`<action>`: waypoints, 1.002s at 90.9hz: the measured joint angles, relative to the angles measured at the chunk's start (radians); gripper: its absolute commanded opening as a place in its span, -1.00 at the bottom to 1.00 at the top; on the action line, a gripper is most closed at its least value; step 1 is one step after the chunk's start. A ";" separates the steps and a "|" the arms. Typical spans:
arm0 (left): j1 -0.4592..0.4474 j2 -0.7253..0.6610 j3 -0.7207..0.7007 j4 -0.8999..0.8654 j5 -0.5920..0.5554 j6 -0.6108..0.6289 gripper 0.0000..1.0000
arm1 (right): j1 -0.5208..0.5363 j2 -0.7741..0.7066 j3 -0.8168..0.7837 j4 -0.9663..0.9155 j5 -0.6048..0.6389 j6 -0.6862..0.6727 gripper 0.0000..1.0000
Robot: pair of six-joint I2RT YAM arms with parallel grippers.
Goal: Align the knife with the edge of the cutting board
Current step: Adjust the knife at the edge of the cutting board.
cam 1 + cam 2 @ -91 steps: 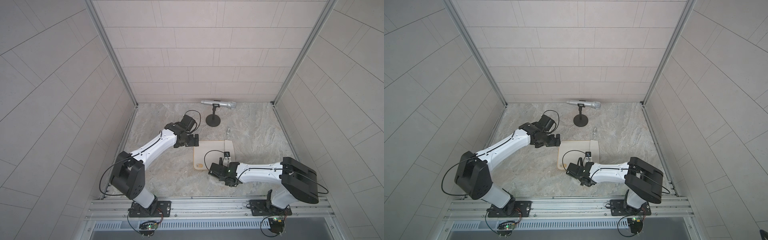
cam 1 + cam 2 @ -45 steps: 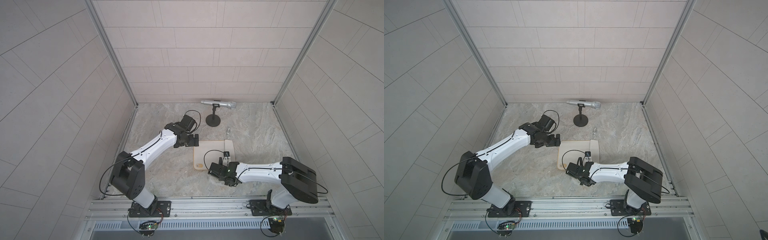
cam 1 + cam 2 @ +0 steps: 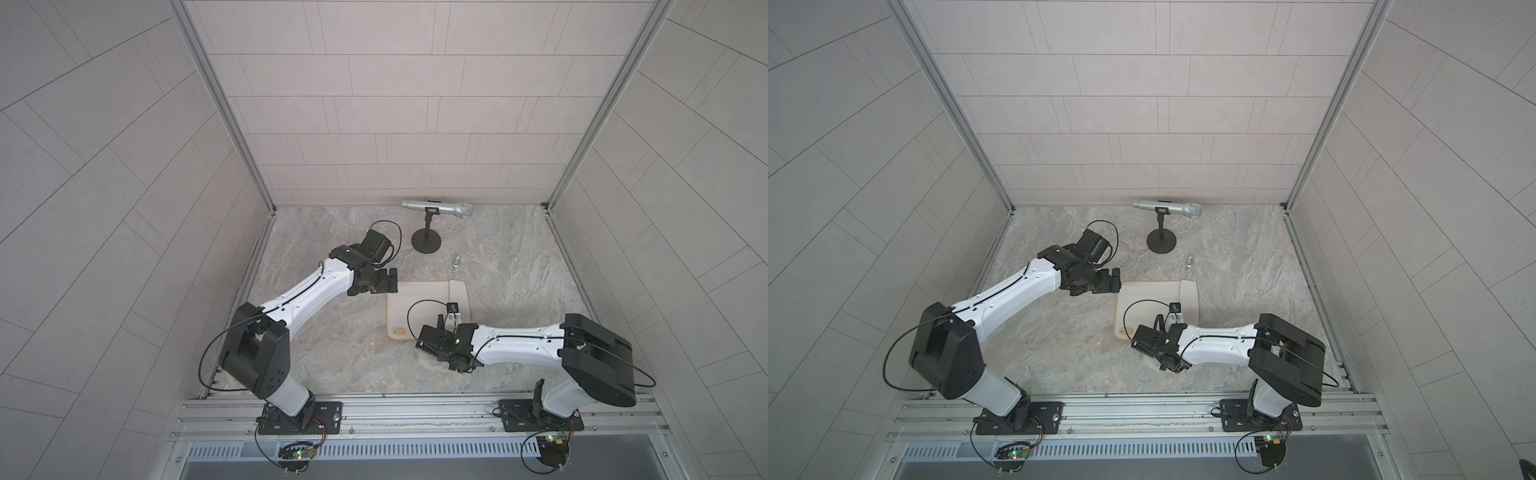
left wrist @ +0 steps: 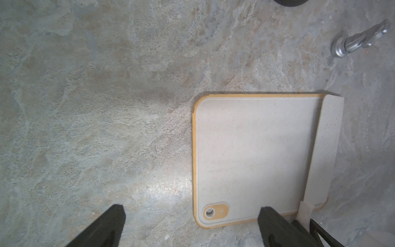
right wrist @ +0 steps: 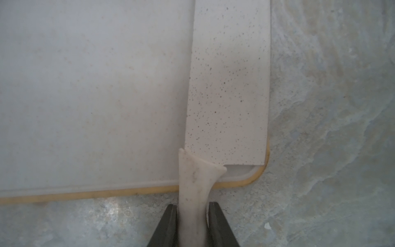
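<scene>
The cream cutting board lies flat on the stone table, its tan-ringed hole at the near left corner. The knife lies along the board's right edge, pale speckled blade flat and parallel to the rim, handle sticking out over the near edge. My right gripper has both fingers close against that handle. My left gripper hovers wide open by the board's far left corner, holding nothing.
A silver microphone on a black round-based stand stands at the back. A small silver metal piece lies just beyond the board. Tiled walls close in the table on three sides.
</scene>
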 measured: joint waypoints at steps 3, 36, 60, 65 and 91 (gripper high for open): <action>0.000 0.000 0.000 0.000 0.000 0.000 1.00 | 0.001 -0.003 -0.003 0.004 -0.005 -0.001 -0.31; 0.000 0.000 0.000 0.000 0.000 0.000 1.00 | 0.010 -0.084 -0.089 0.061 -0.071 -0.008 -0.08; 0.000 0.000 0.000 0.000 0.000 0.000 1.00 | 0.035 -0.077 -0.092 0.081 -0.078 -0.008 -0.28; 0.000 0.000 0.000 0.000 0.000 0.000 1.00 | 0.037 -0.076 -0.091 0.086 -0.077 -0.005 -0.30; 0.000 0.000 0.000 0.000 -0.001 0.000 1.00 | 0.042 -0.074 -0.091 0.090 -0.072 0.001 -0.40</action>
